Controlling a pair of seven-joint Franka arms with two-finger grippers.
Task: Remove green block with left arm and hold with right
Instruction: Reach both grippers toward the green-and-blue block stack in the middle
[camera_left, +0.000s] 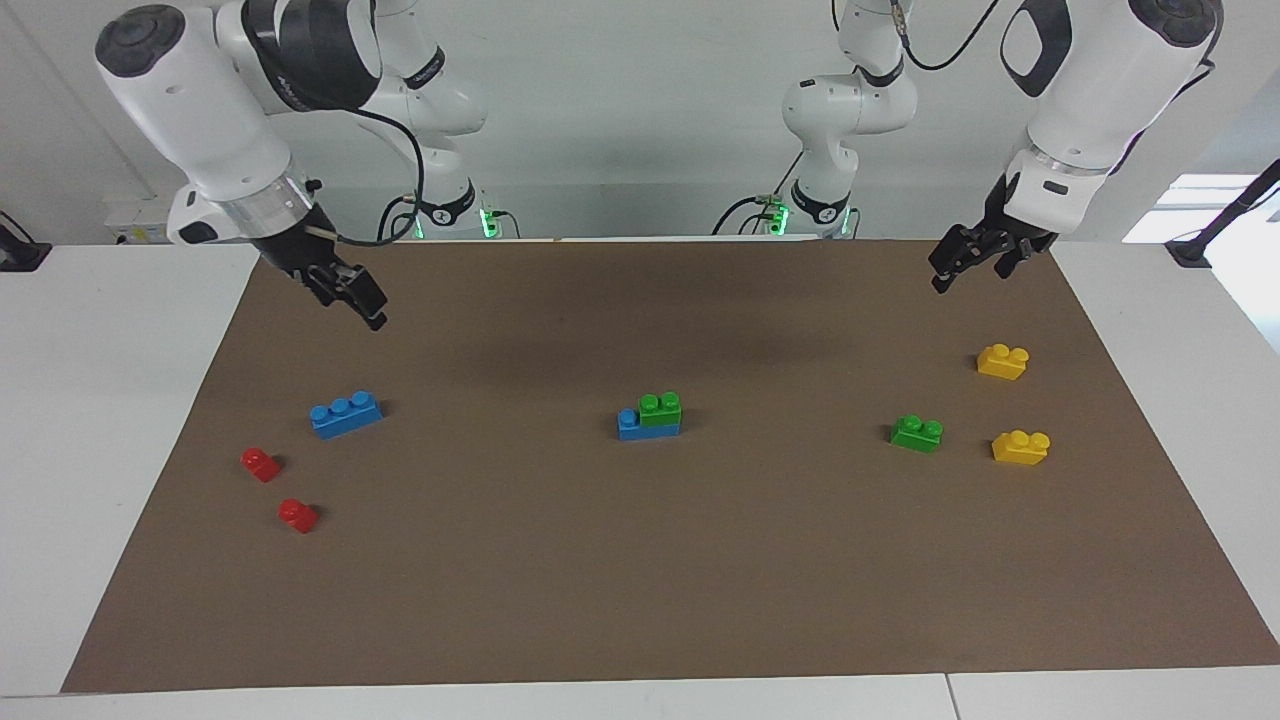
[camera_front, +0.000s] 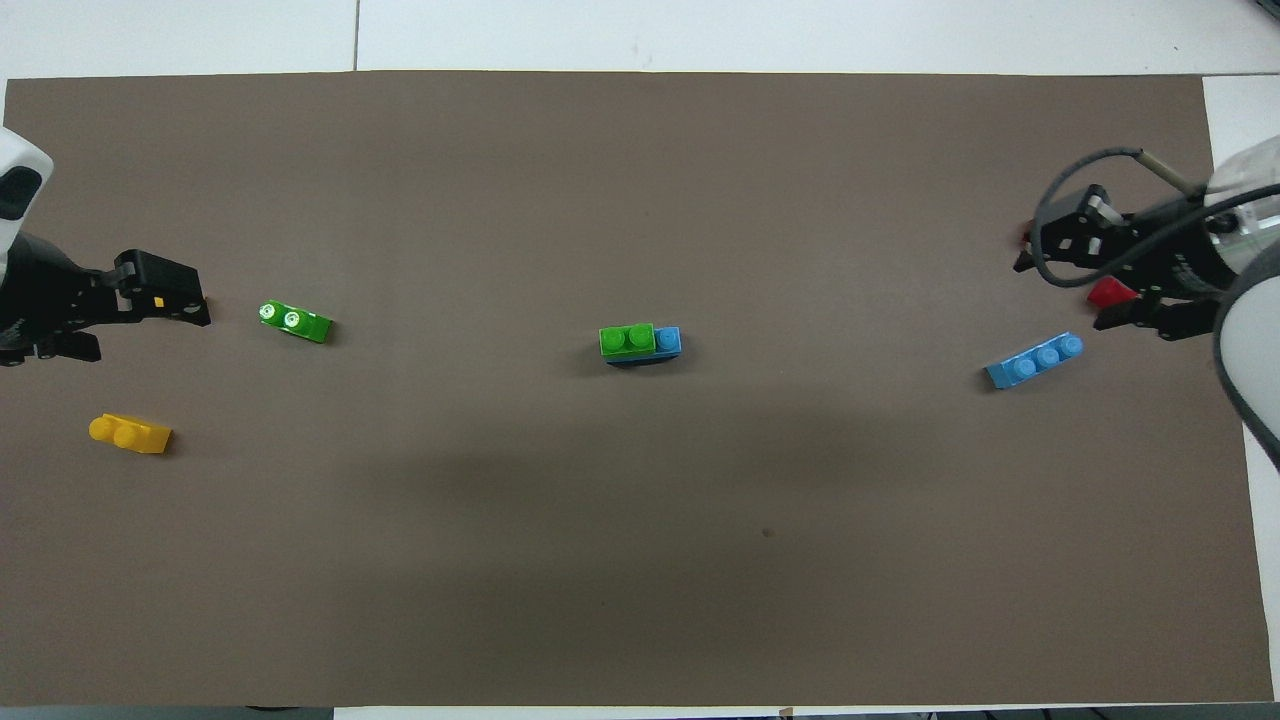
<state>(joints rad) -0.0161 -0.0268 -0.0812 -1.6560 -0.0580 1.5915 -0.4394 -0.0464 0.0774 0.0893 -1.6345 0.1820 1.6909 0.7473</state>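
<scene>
Facing view, mid-bench: small bright green two-stud plastic brick (camera_left: 660, 408) pressed onto a blue three-stud plastic brick (camera_left: 630, 428), at the middle of the brown mat (camera_left: 640, 600), well apart from both arms.

Left pincer (camera_left: 965, 272): open, empty, raised over the mat edge at the left arm's end. Right pincer (camera_left: 360, 300): fingers apart in the overhead view, gripping nothing, raised over the mat edge at the right arm's end.

Step in hand, by judgement: approach, nothing touched yet.

- Bring the right pincer down first onto the blue brick's bare stud end; clamp low to pin the base.
- Close the left pincer across the green brick's short sides, above the seam, then lift straight up or rock gently; avoid dragging the pair.
- Ignore the loose green two-stud brick (camera_left: 916, 433) near the two yellow two-stud bricks (camera_left: 1003, 361); wrong target.

Orientation: studs up, flat and level. Long axis along the bench's length, from one arm's end toward the other, in line with the blue brick. Covers the blue brick's end toward the left arm; bare blue stud toward the right arm.
</scene>
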